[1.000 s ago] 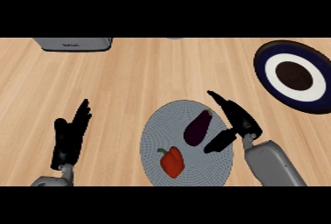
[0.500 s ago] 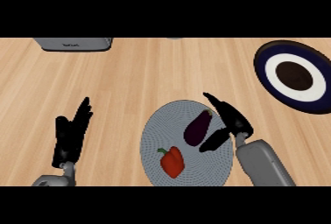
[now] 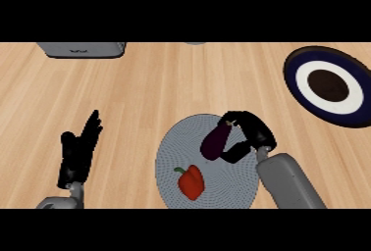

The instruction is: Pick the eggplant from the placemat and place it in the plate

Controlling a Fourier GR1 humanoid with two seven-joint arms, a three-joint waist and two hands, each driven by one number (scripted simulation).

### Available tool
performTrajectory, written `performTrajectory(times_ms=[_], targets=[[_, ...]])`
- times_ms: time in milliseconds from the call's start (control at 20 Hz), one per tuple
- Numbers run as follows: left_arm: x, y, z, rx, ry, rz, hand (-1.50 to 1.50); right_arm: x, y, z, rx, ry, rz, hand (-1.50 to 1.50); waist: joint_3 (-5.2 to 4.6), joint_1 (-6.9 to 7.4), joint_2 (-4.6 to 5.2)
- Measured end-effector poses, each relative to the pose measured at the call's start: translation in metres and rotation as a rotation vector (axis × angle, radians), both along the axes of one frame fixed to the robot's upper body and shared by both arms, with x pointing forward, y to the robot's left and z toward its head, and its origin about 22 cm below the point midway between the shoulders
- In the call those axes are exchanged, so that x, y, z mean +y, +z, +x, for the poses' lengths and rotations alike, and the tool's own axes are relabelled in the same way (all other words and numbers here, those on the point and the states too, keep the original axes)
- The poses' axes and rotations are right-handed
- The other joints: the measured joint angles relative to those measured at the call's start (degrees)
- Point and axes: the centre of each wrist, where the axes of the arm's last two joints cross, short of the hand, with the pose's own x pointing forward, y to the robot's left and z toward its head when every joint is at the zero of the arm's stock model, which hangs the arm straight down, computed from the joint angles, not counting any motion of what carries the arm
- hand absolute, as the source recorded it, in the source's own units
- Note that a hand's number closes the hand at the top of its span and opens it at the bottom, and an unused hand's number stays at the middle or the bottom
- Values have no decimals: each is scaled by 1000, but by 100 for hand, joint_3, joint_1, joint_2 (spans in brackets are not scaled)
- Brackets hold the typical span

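Fingers (image 3: 245,120) of right hand (image 3: 250,133) curl round eggplant (image 3: 214,143), centre-right of frame; left hand (image 3: 78,153) rests w/ fingers straight, lower left; wood worktop (image 3: 159,88) fills frame; grey round placemat (image 3: 230,181) lower centre; plate (image 3: 330,86) upper right, well apart; eggplant on placemat's upper part; red pepper (image 3: 191,181) below it.

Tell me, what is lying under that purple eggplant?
The eggplant lies on a round grey placemat, beside a red pepper. The right hand curls round its upper end, but that end and some mat beside it still show.
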Motion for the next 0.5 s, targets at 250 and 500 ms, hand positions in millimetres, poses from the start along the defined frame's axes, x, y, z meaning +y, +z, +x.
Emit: performTrajectory(times_ms=[250, 500], targets=[[1, 1, 3, 0, -6, 2, 0, -2, 0, -2, -67, -34, -36, 150, 9, 3, 6], [-2, 1, -3, 8, -6, 0, 0, -30, 8, 0, -212, 21, -169, 150, 21, 15, 24]])
